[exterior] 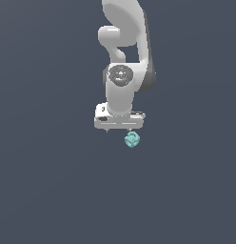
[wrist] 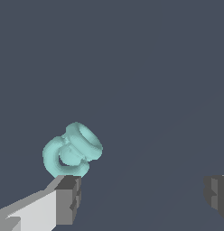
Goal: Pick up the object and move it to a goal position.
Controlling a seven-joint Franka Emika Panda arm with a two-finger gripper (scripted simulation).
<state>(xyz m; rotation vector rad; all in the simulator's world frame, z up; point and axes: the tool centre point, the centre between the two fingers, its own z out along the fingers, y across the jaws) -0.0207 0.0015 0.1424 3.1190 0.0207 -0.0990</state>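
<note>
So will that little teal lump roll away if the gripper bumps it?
Probably a bit: the teal lump looks rounded and ring-like. It seems stiff, not floppy. The gripper is open, one finger right beside it, so a nudge might shift it.

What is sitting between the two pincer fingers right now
Nothing. In the wrist view the stretch between the pincer fingers shows only bare dark ground; the teal knobbly lump sits beyond one fingertip, not in the gap.
</note>
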